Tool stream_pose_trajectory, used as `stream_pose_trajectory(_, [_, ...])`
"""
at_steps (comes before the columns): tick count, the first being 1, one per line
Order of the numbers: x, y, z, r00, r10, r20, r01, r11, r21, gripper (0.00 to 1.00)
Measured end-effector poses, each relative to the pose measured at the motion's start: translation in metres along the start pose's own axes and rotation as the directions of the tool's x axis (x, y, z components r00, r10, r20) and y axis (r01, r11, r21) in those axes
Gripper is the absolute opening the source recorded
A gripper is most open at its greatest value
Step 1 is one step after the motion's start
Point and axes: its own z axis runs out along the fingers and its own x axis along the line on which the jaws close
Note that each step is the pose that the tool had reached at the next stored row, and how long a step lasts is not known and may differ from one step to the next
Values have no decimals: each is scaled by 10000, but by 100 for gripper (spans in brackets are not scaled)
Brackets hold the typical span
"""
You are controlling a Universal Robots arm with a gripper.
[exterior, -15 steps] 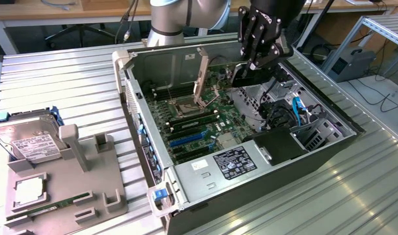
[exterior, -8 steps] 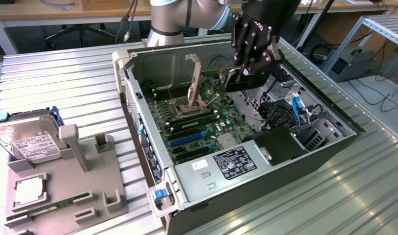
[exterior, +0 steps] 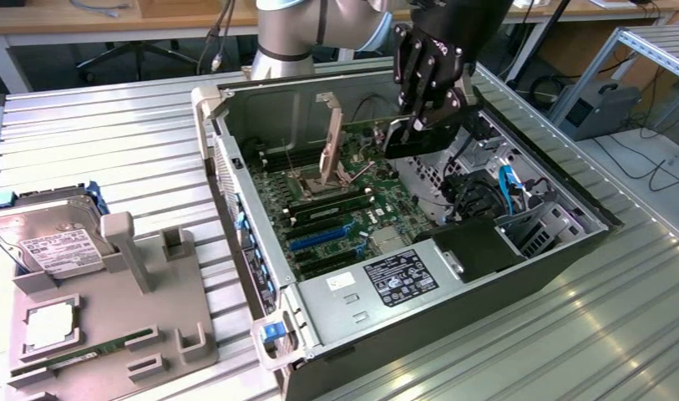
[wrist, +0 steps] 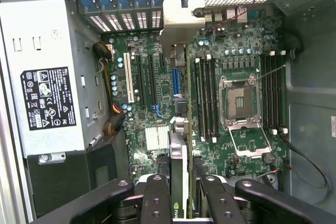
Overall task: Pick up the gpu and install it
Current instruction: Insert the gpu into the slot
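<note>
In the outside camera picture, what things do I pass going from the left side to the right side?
Boxy silver hard drive with a white label → long blue plastic slots → black metal gripper holding the dark flat gpu → bright blue cable.

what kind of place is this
Probably a robotics lab or test bench: a robot arm whose tool holds the gpu over an open computer case, on a slatted aluminium table, with a hard drive on a grey fixture beside it.
</note>
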Motion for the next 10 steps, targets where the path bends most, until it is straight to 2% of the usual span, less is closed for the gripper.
stream_pose_trajectory(4, [3, 1, 56, 10000, 0, -1, 0, 10000, 0, 27])
stream_pose_trajectory(8, [14, 12, 232, 10000, 1, 0, -1, 10000, 0, 27])
stream_pose_trajectory(10, [18, 18, 289, 10000, 0, 0, 0, 10000, 0, 27])
